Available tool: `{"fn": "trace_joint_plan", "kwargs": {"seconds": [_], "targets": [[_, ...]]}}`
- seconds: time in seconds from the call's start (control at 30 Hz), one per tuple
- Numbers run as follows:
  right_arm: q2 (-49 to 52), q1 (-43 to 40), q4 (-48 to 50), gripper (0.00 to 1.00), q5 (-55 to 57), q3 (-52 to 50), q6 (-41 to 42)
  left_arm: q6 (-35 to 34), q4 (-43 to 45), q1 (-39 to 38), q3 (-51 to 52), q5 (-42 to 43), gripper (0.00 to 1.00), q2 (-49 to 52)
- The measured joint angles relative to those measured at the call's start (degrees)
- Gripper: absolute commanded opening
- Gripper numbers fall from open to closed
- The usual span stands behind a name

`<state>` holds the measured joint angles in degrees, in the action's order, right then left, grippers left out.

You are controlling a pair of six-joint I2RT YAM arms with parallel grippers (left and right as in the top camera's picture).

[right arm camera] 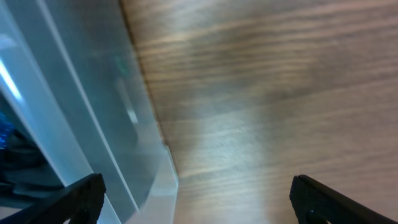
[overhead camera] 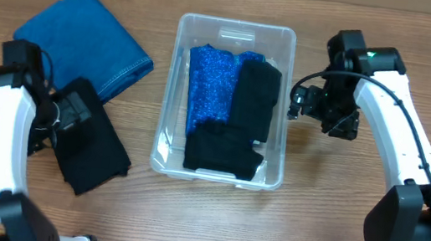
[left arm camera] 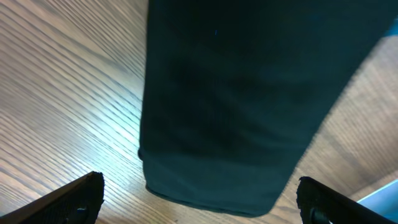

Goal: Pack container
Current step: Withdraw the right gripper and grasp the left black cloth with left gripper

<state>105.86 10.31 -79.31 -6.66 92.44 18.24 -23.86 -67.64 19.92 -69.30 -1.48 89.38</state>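
Note:
The clear container stands mid-table and holds a blue sparkly cloth and two black folded cloths. Its wall also shows in the right wrist view. A black folded cloth lies left of it on the table and fills the left wrist view. My left gripper is open just above that cloth's edge. My right gripper is open and empty beside the container's right wall, above bare table.
A folded blue denim cloth lies at the back left, partly under the black cloth's corner. Wooden table surrounds everything.

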Motion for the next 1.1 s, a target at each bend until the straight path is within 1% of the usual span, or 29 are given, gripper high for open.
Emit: {"fn": "trace_joint_plan", "kwargs": {"seconds": [0.13, 0.2, 0.33, 0.5, 0.6, 0.73, 0.87, 0.9, 0.93, 0.97, 1.0, 1.03, 1.07, 1.1], "targets": [[0.0, -0.7, 3.2, 1.00, -1.6, 0.0, 1.1, 0.4, 0.5, 0.0, 0.1, 1.1, 1.00, 7.9], [0.0, -1.2, 2.7, 1.00, -1.2, 0.0, 1.2, 1.6, 1.0, 0.0, 0.1, 1.0, 1.00, 11.1], [0.0, -3.0, 1.3, 1.00, 1.2, 0.0, 1.2, 1.2, 0.4, 0.2, 0.1, -4.1, 1.00, 11.5], [0.0, -5.8, 0.1, 1.00, 2.2, 0.0, 1.2, -2.8, 2.2, 3.3, 0.2, -7.6, 1.00, 11.5], [0.0, -5.9, 0.1, 1.00, 2.3, 0.0, 1.1, -0.1, 9.3, 4.5, 2.6, -5.3, 1.00, 11.5], [0.0, -5.9, -0.2, 1.00, 2.4, 0.0, 1.0, 6.0, 20.6, 5.5, 10.2, 1.5, 1.00, 10.1], [0.0, -5.9, -0.7, 1.00, 2.4, 0.0, 0.1, 8.5, 30.5, 8.4, 17.6, 8.8, 0.99, 7.2], [0.0, -5.9, -0.7, 1.00, 2.4, 0.0, -0.1, 9.4, 32.4, 9.8, 19.2, 11.3, 0.95, 6.6], [0.0, -5.9, -0.7, 1.00, 2.4, 0.0, -0.1, 10.3, 33.6, 10.2, 20.0, 12.2, 0.88, 6.2], [0.0, -5.9, -0.7, 1.00, 2.4, 0.0, -0.2, 11.3, 34.6, 10.6, 20.8, 13.1, 0.75, 5.7], [0.0, -5.9, -0.7, 1.00, 2.4, 0.0, -0.2, 12.5, 35.5, 11.0, 21.3, 14.4, 0.59, 5.5], [0.0, -5.9, -0.7, 1.00, 2.4, -0.1, -0.3, 13.0, 35.7, 11.0, 21.4, 15.3, 0.39, 5.5], [0.0, -5.9, -0.7, 1.00, 2.4, -0.1, -0.3, 13.6, 36.3, 10.9, 21.7, 18.3, 0.31, 6.0], [0.0, -5.9, -0.7, 1.00, 2.4, -0.1, -0.3, 13.6, 36.3, 11.0, 21.7, 20.2, 0.21, 6.3]]}}
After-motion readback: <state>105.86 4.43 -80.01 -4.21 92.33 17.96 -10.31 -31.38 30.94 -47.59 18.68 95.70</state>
